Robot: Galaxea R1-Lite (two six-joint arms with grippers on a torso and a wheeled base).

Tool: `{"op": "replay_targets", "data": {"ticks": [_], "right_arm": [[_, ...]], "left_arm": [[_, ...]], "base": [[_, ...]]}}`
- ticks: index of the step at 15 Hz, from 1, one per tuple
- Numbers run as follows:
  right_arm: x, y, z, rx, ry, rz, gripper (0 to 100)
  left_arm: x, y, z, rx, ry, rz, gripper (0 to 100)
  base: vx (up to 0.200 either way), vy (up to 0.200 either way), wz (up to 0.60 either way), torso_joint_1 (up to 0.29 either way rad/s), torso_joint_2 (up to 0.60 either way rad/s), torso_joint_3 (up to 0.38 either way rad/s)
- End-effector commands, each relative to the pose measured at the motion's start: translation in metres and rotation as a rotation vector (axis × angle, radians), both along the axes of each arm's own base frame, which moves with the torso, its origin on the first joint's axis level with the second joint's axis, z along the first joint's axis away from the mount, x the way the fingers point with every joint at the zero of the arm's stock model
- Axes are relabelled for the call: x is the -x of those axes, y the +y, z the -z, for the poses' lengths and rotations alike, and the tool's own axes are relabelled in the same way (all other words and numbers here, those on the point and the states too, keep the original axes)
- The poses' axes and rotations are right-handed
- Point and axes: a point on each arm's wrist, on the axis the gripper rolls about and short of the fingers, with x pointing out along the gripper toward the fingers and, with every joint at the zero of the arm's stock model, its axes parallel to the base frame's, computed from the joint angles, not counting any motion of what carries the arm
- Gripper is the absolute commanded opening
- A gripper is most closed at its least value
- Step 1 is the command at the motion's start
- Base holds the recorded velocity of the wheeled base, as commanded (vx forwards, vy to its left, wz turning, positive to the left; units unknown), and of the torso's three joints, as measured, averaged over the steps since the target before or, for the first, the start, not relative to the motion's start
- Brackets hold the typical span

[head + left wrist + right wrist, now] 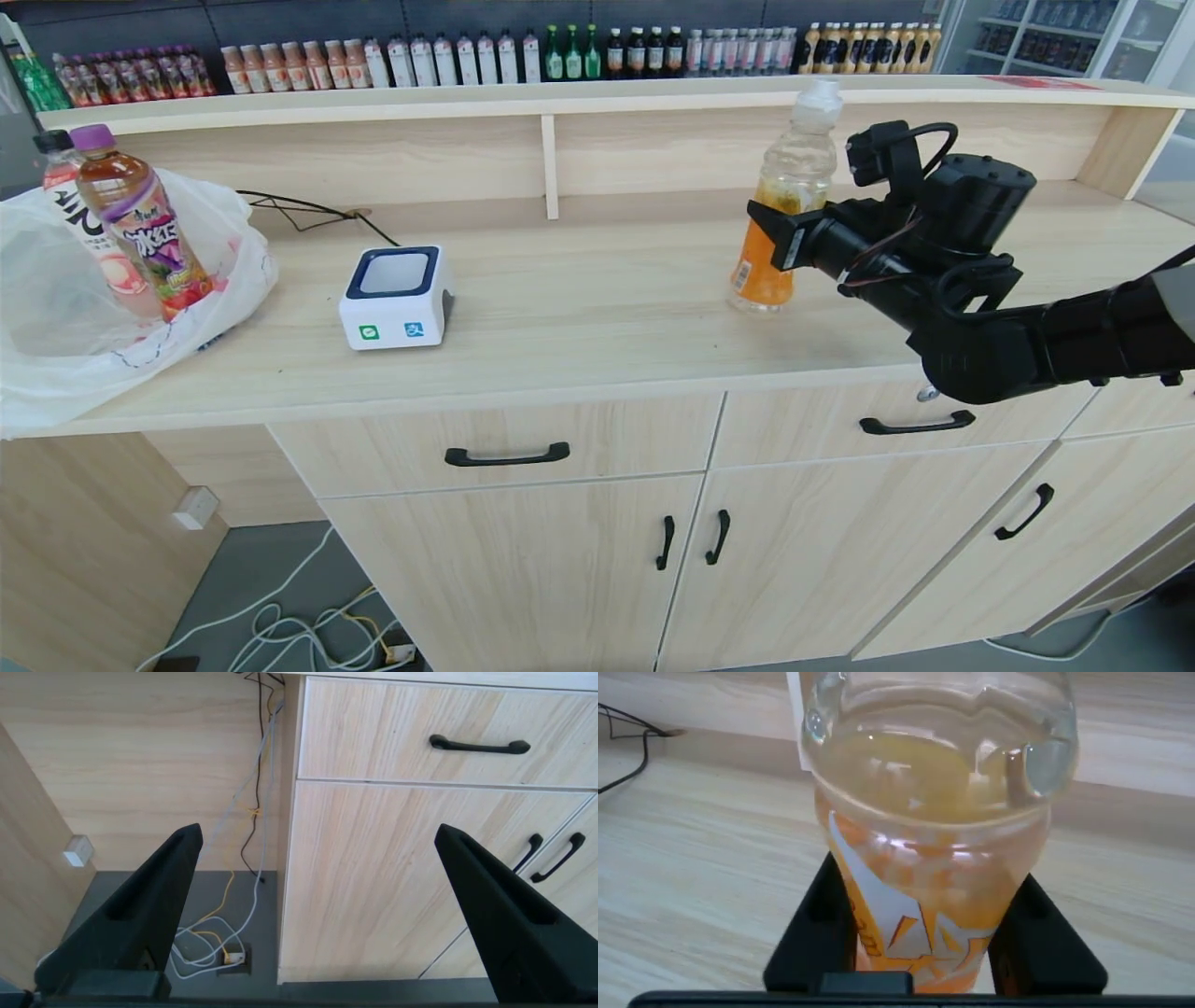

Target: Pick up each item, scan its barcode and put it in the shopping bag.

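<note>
An orange juice bottle with a white cap stands slightly tilted on the right of the wooden counter. My right gripper is shut on the orange bottle at mid height, one black finger on each side. The white scanner with a blue-framed window sits mid-left. At the far left lies the white shopping bag, holding a purple-capped bottle and a black-capped bottle. My left gripper hangs open, low in front of the cabinet doors, with nothing between its fingers.
A raised shelf ledge runs behind the counter with a vertical divider. A black cable trails behind the scanner. Drawers and doors with black handles sit below. Loose cables lie on the floor.
</note>
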Motion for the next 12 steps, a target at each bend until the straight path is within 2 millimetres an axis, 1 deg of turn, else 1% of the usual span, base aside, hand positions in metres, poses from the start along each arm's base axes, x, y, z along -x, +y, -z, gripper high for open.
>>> {"op": "replay_targets", "data": {"ticks": [1, 7, 9, 12], "right_arm": [[0.005, 0.000, -0.008, -0.006, -0.019, -0.006, 0], [0.011, -0.001, -0.016, -0.007, -0.040, -0.019, 0], [0.015, 0.002, -0.020, 0.006, -0.054, -0.022, 0], [0.024, 0.000, -0.034, 0.010, -0.069, -0.021, 0]], "left_arm": [[0.000, 0.000, 0.000, 0.000, 0.000, 0.000, 100], [0.000, 0.000, 0.000, 0.000, 0.000, -0.002, 100], [0.000, 0.000, 0.000, 0.000, 0.000, 0.000, 100], [0.000, 0.000, 0.000, 0.000, 0.000, 0.000, 100]], "base": [[0.000, 0.000, 0.00, 0.000, 0.00, 0.000], [0.000, 0.000, 0.00, 0.000, 0.00, 0.000], [0.000, 0.000, 0.00, 0.000, 0.00, 0.000], [0.000, 0.000, 0.00, 0.000, 0.00, 0.000]]}}
